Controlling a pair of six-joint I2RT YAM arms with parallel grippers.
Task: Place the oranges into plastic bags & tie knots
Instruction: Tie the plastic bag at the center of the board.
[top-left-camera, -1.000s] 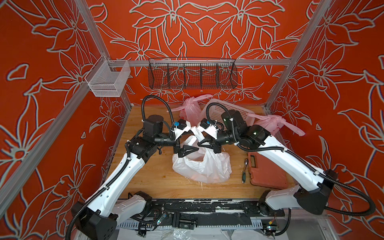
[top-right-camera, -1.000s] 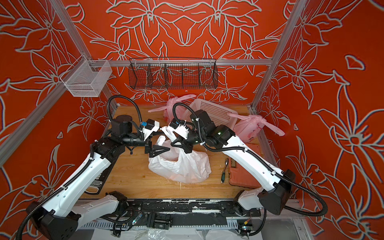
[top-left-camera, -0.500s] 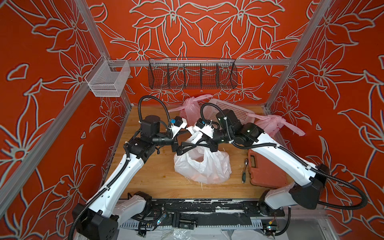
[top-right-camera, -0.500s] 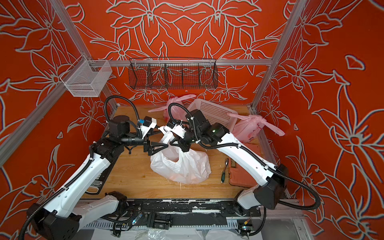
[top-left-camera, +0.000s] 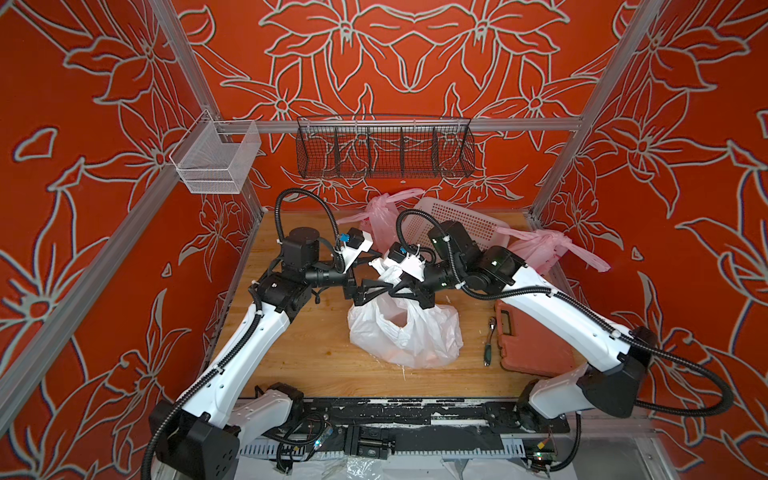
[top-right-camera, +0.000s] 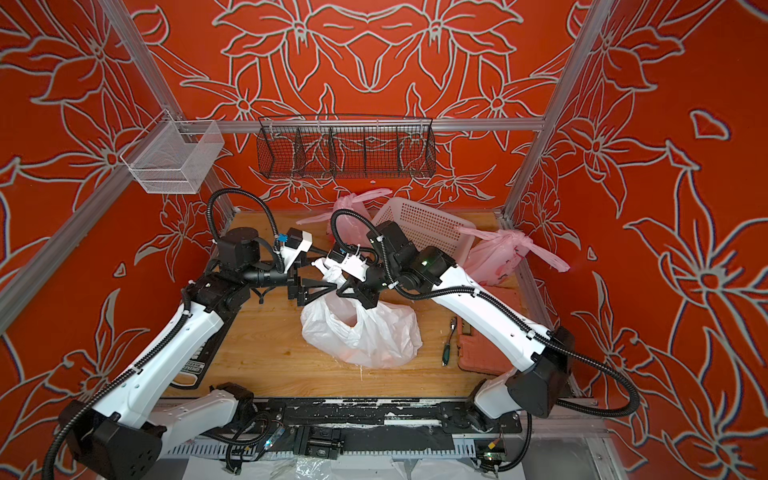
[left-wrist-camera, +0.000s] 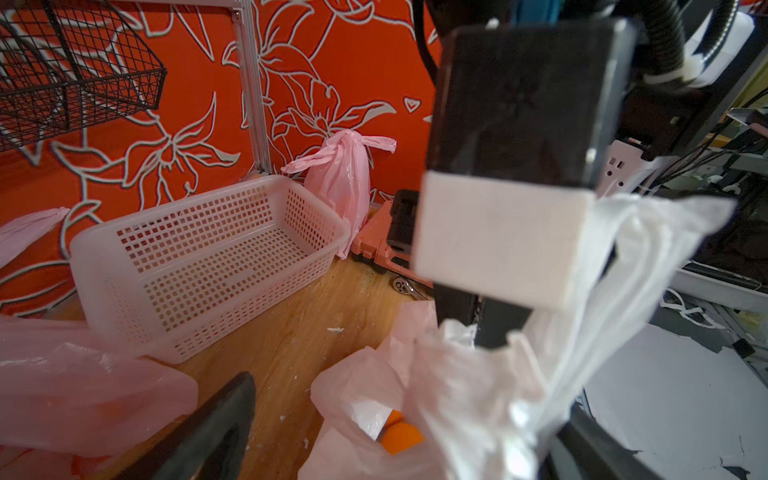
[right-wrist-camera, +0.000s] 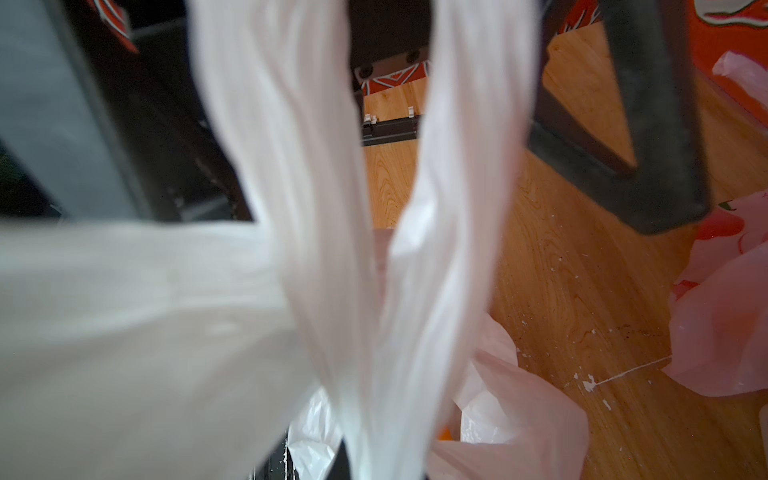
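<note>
Found a white mesh bin (top-left-camera: 216, 160) hooked on the rail at the left wall, and a black wire rack (top-left-camera: 384, 147) along the back rail. Saw the left gripper (top-left-camera: 380, 274) (top-right-camera: 326, 269) reaching in over the wooden table (top-left-camera: 299, 340) with its jaws spread wide. In the left wrist view, saw its two dark fingers (left-wrist-camera: 208, 432) standing on either side of a bunched white handle (left-wrist-camera: 478, 407) (right-wrist-camera: 291, 166). Could not tell whether either finger touched the plastic.

Noted the back pink bag (top-left-camera: 380, 214) just behind, near the rear wall, closed by a knot (top-left-camera: 384, 200) with strap ends sticking out.

Found the white bag (top-left-camera: 415, 336) (top-right-camera: 374, 336) slumped in the middle of the table, mouth open and untied. Made out at least one orange (left-wrist-camera: 401, 436) inside it in the left wrist view. Saw the right gripper (top-left-camera: 401, 286) (top-right-camera: 349, 289) pinched tight on that bag's handle, holding it up above the bag, tip to tip with the left gripper in both top views.

Noted the white perforated basket (top-left-camera: 461, 224) behind the right arm, at the back of the table. Saw a small ratchet (top-left-camera: 490, 336) lying just beside an orange tool case (top-left-camera: 536, 345) toward the right edge. Found the right-hand pink bag (top-left-camera: 536, 253) at the far right, next to the basket, tied with a second knot (top-left-camera: 557, 241).
</note>
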